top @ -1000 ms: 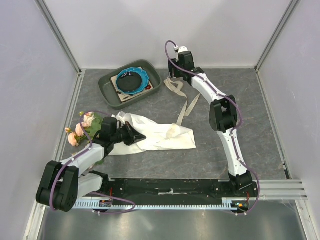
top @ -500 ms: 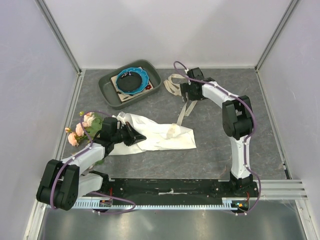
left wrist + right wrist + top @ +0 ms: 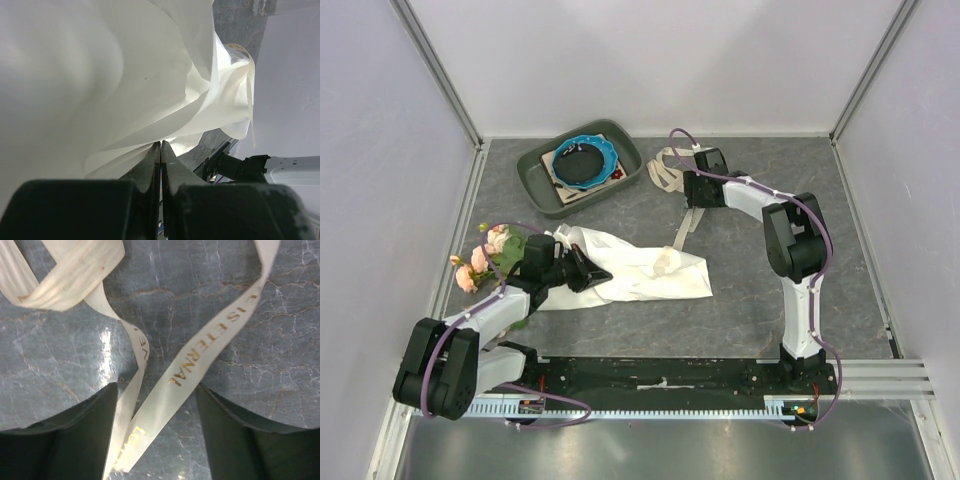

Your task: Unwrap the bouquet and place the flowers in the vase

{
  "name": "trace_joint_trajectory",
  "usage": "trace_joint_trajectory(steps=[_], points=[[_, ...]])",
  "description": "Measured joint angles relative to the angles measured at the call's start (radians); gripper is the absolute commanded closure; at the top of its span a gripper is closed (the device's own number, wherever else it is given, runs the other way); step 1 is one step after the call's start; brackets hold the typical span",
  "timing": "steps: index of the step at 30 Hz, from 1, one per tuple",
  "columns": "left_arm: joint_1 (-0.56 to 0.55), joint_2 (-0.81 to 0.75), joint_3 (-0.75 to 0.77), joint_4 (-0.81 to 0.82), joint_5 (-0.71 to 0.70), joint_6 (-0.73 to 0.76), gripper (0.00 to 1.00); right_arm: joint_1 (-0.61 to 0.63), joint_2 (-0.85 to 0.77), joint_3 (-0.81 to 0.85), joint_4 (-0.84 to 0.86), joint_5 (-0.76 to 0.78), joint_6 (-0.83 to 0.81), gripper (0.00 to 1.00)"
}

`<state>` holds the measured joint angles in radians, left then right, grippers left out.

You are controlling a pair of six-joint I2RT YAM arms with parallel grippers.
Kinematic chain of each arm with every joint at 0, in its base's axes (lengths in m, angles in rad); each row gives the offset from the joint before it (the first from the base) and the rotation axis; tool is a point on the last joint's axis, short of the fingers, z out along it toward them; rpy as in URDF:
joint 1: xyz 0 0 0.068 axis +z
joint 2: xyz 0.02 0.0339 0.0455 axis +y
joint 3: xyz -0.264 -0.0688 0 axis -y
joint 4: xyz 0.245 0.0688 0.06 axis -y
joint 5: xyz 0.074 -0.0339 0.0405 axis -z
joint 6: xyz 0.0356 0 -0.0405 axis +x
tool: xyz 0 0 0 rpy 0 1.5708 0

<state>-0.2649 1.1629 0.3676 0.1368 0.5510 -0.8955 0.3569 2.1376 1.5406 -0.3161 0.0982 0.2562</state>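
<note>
Left gripper (image 3: 160, 148) is clenched, tips meeting on a fold of the paper wrap (image 3: 650, 272). Reads as a pinch on paper; can't confirm any stem is in it.

Wrap lies loose and mostly flattened on the worktop (image 3: 740, 290), free end trailing right. Flowers (image 3: 485, 255) poke out of its left end.

Ribbon (image 3: 200, 360) still trails onto the wrap's right part, so the step in hand looks like pulling the ribbon away.
- Use the left pinch as the anchor.
- Close the right gripper on the ribbon.
- Lift it away from the stems. Go slow: thin paper tears and could pull the roses along.
- Check the stems are free before lifting anything.

Right gripper (image 3: 157, 405) is down at the ribbon, jaws still open but closing to grasp it. Ribbon lies slack on the worktop between the fingers and, as far as I can tell, touches neither. Close on it first, then lift.

Room:
- Bare worktop between the wrap and the right arm, enough for the pull.
- Tight on the left: rose heads sit near the left wall (image 3: 410, 200).
- Grey tray (image 3: 545, 195) at the far side is well apart from the wrap, with ribbon loops near its right rim.

Vase isn't visible in any view. Locate it before placing.
</note>
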Motion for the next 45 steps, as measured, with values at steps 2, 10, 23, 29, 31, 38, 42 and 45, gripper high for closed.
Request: trace_joint_trajectory(steps=[2, 10, 23, 29, 31, 38, 42, 45], points=[[0.000, 0.005, 0.000, 0.000, 0.000, 0.000, 0.94, 0.010, 0.010, 0.002, 0.026, 0.027, 0.007, 0.58], [0.000, 0.015, 0.000, 0.000, 0.000, 0.000, 0.94, 0.033, 0.118, 0.117, 0.150, 0.081, 0.020, 1.00], [0.000, 0.020, 0.001, -0.005, 0.007, 0.000, 0.94, 0.020, 0.374, 0.571, 0.414, 0.084, 0.082, 1.00], [-0.001, 0.024, 0.022, -0.021, 0.009, 0.000, 0.94, 0.013, 0.461, 0.707, 0.487, 0.084, 0.100, 1.00], [-0.001, 0.024, 0.030, -0.026, 0.009, 0.000, 0.94, 0.011, 0.482, 0.737, 0.495, 0.084, 0.117, 1.00], [-0.001, 0.024, 0.035, -0.034, 0.009, 0.001, 0.94, -0.001, 0.512, 0.871, 0.532, 0.085, 0.225, 1.00], [-0.001, 0.024, 0.035, -0.035, 0.008, 0.001, 0.94, -0.004, 0.501, 0.947, 0.600, 0.095, 0.252, 1.00], [-0.001, 0.024, 0.035, -0.035, 0.009, 0.001, 0.94, -0.006, 0.485, 0.954, 0.634, 0.105, 0.253, 1.00]])
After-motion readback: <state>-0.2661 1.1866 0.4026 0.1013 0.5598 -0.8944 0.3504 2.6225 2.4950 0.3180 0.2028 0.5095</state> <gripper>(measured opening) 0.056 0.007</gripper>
